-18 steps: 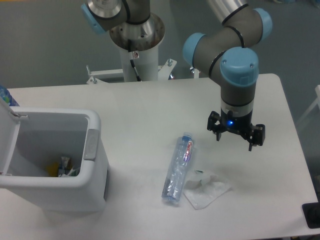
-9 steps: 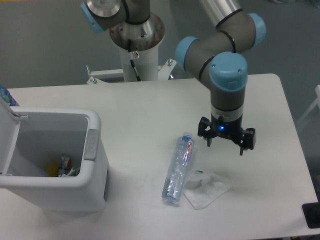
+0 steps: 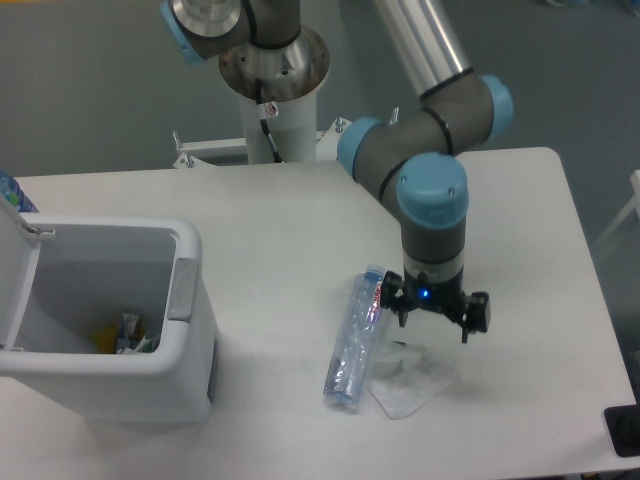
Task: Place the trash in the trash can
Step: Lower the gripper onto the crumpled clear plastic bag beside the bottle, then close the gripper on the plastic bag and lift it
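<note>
A crushed clear plastic bottle point(image 3: 356, 338) with a red-and-white label lies on the white table, pointing toward the back. Just right of it rests a crumpled thin white sheet point(image 3: 412, 378). My gripper point(image 3: 434, 322) hangs open directly above the sheet's upper part, fingers spread and empty, close to the bottle's cap end. The white trash can point(image 3: 110, 318) stands at the left with its lid hinged open; some scraps lie in its bottom.
The robot's base column point(image 3: 272, 90) rises at the back centre. A blue object point(image 3: 12, 193) peeks in at the far left edge. A dark item point(image 3: 624, 430) sits at the lower right corner.
The gripper has travelled left and toward the front, dropping lower, from right of the trash to over the white sheet. Bottle and sheet have not moved.
</note>
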